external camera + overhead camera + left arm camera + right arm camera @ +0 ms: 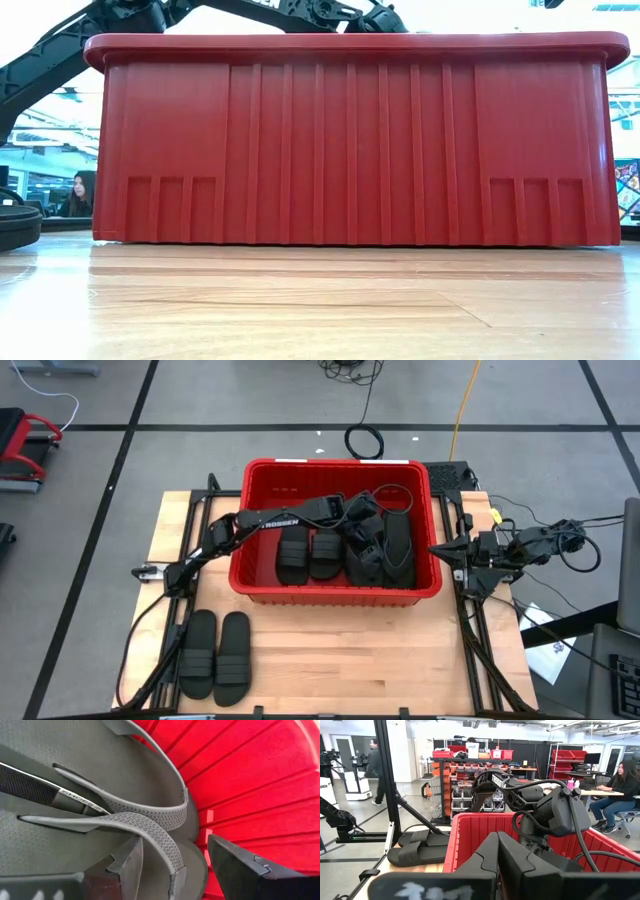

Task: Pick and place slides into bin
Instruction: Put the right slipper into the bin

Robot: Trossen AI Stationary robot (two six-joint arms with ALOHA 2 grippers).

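Note:
The red bin (335,464) stands mid-table and holds several black slides (310,552). My left gripper (352,510) reaches in over the bin's left rim and is open above the pile. In the left wrist view its fingers stand on either side of a flip-flop's Y-shaped thong strap (150,827). The flip-flop (75,780) lies against the bin's red wall (250,780). Two band-strap slides (216,653) lie side by side, soles down, on the table's near left. My right gripper (497,845) is shut and empty, level, beside the bin's right wall. My left gripper is open around the front end of the flip-flop's thong strap (172,865). One finger (127,865) stands close beside that strap. Whether it touches the strap or the sole I cannot tell.
The bin's front wall (350,150) fills the low view. Bare wood lies in front of the bin (380,650). Cables (365,440) lie on the floor beyond the table. People show in the room behind (620,785).

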